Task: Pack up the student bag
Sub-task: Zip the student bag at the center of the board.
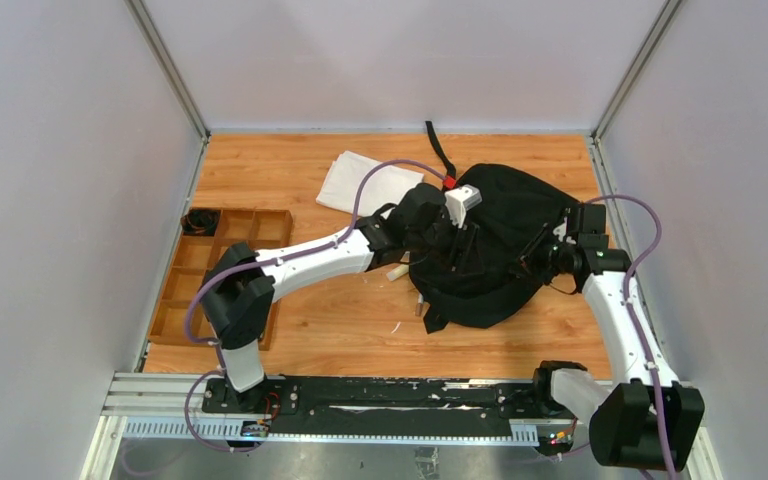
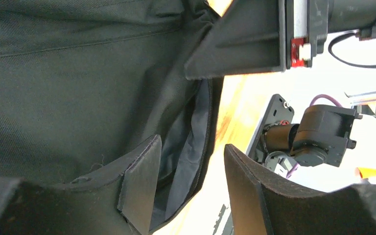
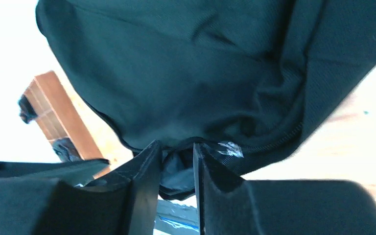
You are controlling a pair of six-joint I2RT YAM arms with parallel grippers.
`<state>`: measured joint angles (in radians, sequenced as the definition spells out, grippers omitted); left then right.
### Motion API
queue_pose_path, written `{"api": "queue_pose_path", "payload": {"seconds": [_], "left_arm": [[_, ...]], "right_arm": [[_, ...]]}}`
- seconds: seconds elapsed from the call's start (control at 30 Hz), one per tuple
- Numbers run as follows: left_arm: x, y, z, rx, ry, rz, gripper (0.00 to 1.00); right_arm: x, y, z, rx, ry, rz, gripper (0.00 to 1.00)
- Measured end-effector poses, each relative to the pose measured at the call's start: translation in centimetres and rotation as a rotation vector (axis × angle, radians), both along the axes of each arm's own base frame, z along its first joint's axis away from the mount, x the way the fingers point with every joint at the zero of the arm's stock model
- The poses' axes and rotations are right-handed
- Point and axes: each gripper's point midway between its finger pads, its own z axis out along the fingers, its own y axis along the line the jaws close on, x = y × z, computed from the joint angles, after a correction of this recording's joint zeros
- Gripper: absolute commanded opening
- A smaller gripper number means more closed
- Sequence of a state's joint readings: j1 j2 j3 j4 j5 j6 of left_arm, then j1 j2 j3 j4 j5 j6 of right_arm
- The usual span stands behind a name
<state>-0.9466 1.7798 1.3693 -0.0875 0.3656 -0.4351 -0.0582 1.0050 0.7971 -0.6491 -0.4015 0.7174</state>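
Lying right of centre on the table (image 1: pixel 340 335), the bag (image 1: pixel 505 225) slumps between both arms. At its left side the left gripper (image 2: pixel 192 146) stands wide, the zippered edge and grey lining in its gap. Opposite, the right gripper (image 3: pixel 176 148) is narrow, opening with the bag's rim loose beyond its fingertips. A white cloth (image 1: pixel 365 182) lies near the bag.

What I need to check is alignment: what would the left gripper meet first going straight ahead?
Probably the student bag: its grey-lined zipper edge lies right between the fingers of the open left gripper. Depth is unclear, so it may slip into the opening or catch the rim.
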Motion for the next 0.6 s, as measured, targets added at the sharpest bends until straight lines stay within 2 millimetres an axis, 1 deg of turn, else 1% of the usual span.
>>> {"api": "queue_pose_path", "payload": {"seconds": [0.07, 0.2, 0.27, 0.4, 0.47, 0.5, 0.6], "left_arm": [[-0.1, -0.1, -0.2, -0.003, 0.008, -0.003, 0.57], [-0.1, -0.4, 0.1, -0.018, 0.01, -0.008, 0.57], [-0.1, -0.4, 0.2, -0.021, 0.009, -0.009, 0.57], [0.0, -0.6, 0.4, -0.025, 0.006, -0.009, 0.58], [-0.1, -0.9, 0.6, -0.029, 0.003, -0.013, 0.58], [-0.2, -1.2, 0.8, -0.031, 0.001, -0.017, 0.58], [-0.8, -2.3, 1.0, -0.014, 0.001, -0.011, 0.57]], "right_arm": [[1.1, 0.1, 0.5, 0.005, -0.03, 0.005, 0.42], [3.0, 0.1, 1.5, 0.012, -0.081, 0.021, 0.45], [3.5, 0.1, 2.0, 0.014, -0.103, 0.034, 0.45], [3.4, -0.1, 3.2, -0.001, -0.155, 0.054, 0.45], [3.0, -0.6, 4.0, -0.028, -0.194, 0.049, 0.45], [2.8, -1.0, 4.4, -0.047, -0.208, 0.041, 0.45], [1.8, -3.4, 5.5, -0.124, -0.245, -0.025, 0.45]]}}
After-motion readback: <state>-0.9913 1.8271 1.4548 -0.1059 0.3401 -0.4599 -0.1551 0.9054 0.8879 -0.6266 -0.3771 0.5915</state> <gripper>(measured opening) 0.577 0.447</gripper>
